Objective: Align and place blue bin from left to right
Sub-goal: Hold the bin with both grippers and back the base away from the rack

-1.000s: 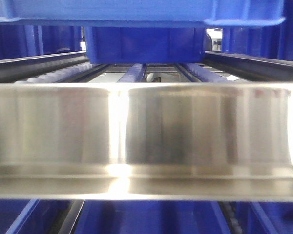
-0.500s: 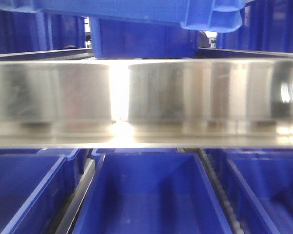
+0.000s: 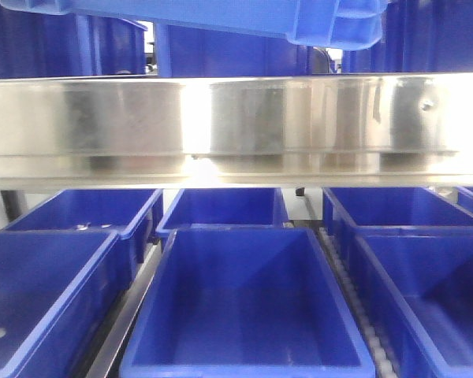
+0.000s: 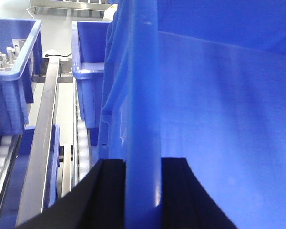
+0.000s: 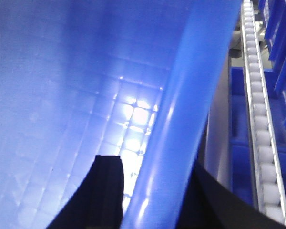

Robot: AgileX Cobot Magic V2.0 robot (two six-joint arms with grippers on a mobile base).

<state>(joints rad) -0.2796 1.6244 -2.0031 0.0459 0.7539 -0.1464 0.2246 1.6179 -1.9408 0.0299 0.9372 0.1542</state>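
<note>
Roller tracks (image 5: 257,119) run through a storage rack, and a steel beam (image 3: 236,126) crosses the front view. Rows of deeper-blue bins (image 3: 244,307) sit on the level below the beam. The blue bin (image 3: 221,16) hangs above the beam, at the top edge of the front view. The left fingers (image 4: 109,191) straddle its rim and clamp one wall, and the right fingers (image 5: 107,181) clamp the opposite rim. By my judgement the bin is lifted and in carry. Setting it down and aligning it are not yet done.
</note>
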